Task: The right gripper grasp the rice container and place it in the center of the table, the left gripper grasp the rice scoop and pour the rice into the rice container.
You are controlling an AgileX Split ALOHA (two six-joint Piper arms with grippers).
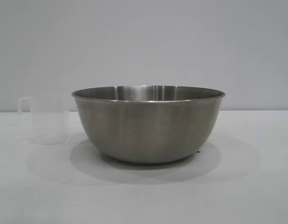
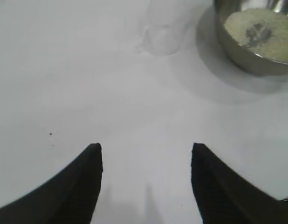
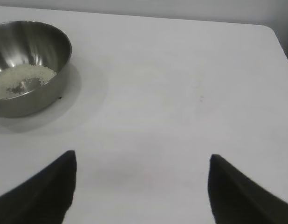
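Large round brushed-steel bowl (image 1: 148, 123) sits mid-desk (image 1: 256, 186), white rice (image 2: 263, 35) inside. Small clear frosted plastic cup (image 1: 44, 119) stands upright just beside it, looks empty. Left tool (image 2: 146, 158) and right tool (image 3: 141, 165) both spread, empty, well apart from both. Cup likely light, slick; take its loop handle.

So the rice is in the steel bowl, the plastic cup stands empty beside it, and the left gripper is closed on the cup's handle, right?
Not quite. The rice is in the bowl and the cup stands empty beside it, but the left gripper holds nothing: the left wrist view shows it open over bare table, apart from the cup.
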